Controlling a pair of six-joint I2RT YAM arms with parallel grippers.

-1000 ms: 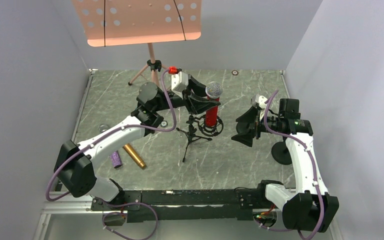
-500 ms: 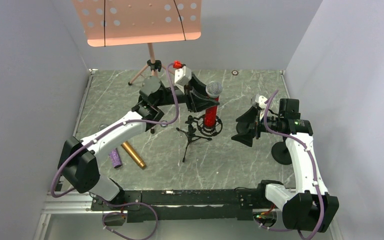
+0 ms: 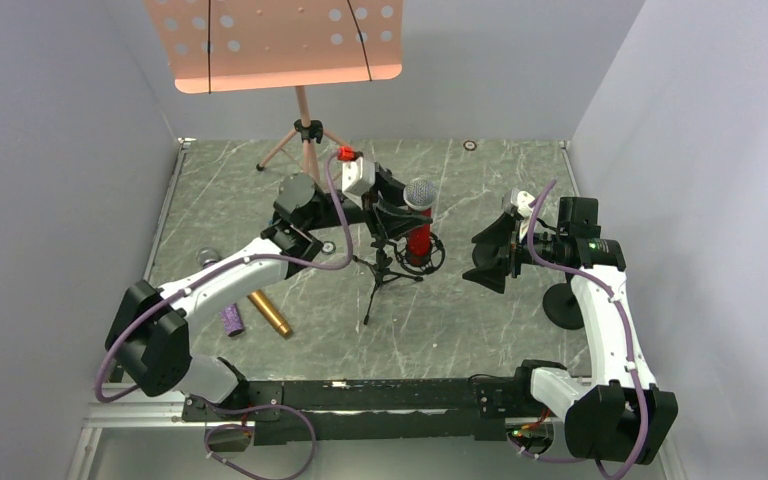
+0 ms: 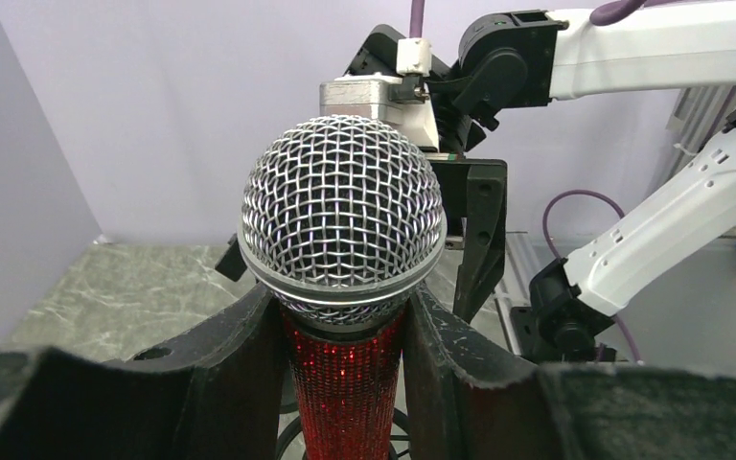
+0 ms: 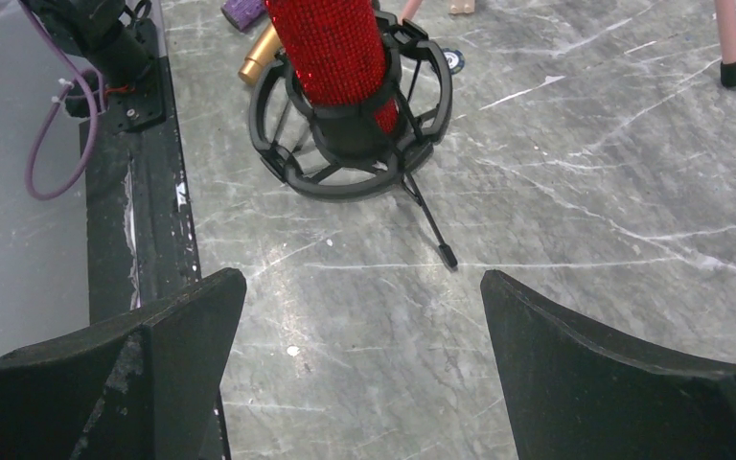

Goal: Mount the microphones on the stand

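While our left gripper [image 4: 343,379] clamps the red microphone [image 4: 343,216] in the stand [image 5: 350,139], we judge it seating. Next: release gently; right gripper [image 5: 364,359] hangs spread.

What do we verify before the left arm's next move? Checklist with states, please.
1. Grip: left gripper shut on red microphone, just under its mesh head: ok.
2. Red microphone body passes into the ring mount of the stand: ok.
3. Fully seated in that mount: cannot tell.
4. Clearance: right gripper open, apart from stand: ok.
5. Remaining mics mounted: not ok; gold microphone and purple microphone lie on the table.
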